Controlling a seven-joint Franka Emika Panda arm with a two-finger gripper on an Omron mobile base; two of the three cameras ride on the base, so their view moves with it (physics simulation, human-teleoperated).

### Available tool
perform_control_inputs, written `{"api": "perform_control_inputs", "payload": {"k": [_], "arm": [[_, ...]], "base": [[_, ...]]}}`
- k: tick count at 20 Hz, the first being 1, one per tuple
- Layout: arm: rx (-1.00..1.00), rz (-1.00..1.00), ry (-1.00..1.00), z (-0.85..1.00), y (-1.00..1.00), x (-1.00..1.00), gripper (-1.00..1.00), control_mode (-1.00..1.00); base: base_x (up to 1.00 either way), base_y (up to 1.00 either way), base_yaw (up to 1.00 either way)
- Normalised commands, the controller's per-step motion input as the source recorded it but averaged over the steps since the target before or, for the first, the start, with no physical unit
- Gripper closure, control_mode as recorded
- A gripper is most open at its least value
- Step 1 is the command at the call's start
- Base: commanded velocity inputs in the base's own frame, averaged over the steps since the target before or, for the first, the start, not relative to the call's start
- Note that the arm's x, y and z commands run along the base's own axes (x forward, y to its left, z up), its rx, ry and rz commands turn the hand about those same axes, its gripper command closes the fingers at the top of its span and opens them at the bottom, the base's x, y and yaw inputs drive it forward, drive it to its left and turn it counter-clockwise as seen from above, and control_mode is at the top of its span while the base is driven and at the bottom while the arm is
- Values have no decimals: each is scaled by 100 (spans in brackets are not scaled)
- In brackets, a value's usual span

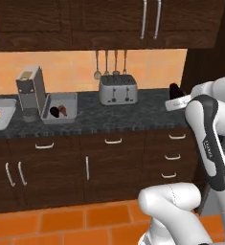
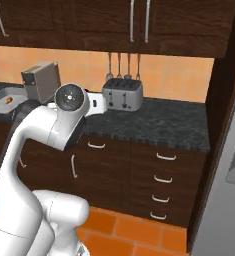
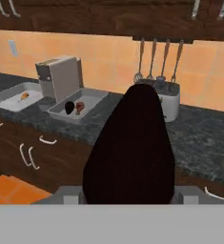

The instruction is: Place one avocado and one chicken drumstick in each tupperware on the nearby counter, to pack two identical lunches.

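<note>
A large dark avocado (image 3: 128, 143) fills the middle of the hand view, and my gripper (image 1: 175, 96) is shut on it, raised in front of the counter (image 1: 133, 117). Its fingertips show on either side of the fruit. On the counter to the left lies a tupperware (image 3: 96, 97) holding a dark avocado (image 3: 69, 107) and a chicken drumstick (image 3: 79, 106). A second tupperware (image 3: 8, 100) further left holds one drumstick (image 3: 24, 96). The left base view shows the nearer tupperware (image 1: 72, 98) and the far one (image 1: 6, 119) at the left edge.
A tall grey boxy appliance (image 1: 30, 91) stands between the two containers. A silver toaster (image 1: 118, 89) sits against the wall under hanging utensils (image 1: 110, 64). Dark drawers and cabinet doors run below the counter, and a tall dark panel closes it off on the right.
</note>
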Motion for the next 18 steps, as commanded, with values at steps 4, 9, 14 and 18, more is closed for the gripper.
{"api": "perform_control_inputs", "payload": {"k": [4, 9, 14, 18], "arm": [[0, 0, 0, 0, 0, 0, 100, 100], [0, 0, 0, 0, 0, 0, 100, 100], [0, 0, 0, 0, 0, 0, 100, 100], [0, 0, 0, 0, 0, 0, 100, 100]], "base": [[23, 100, 39], [65, 100, 30], [98, 100, 21], [95, 100, 7]]}}
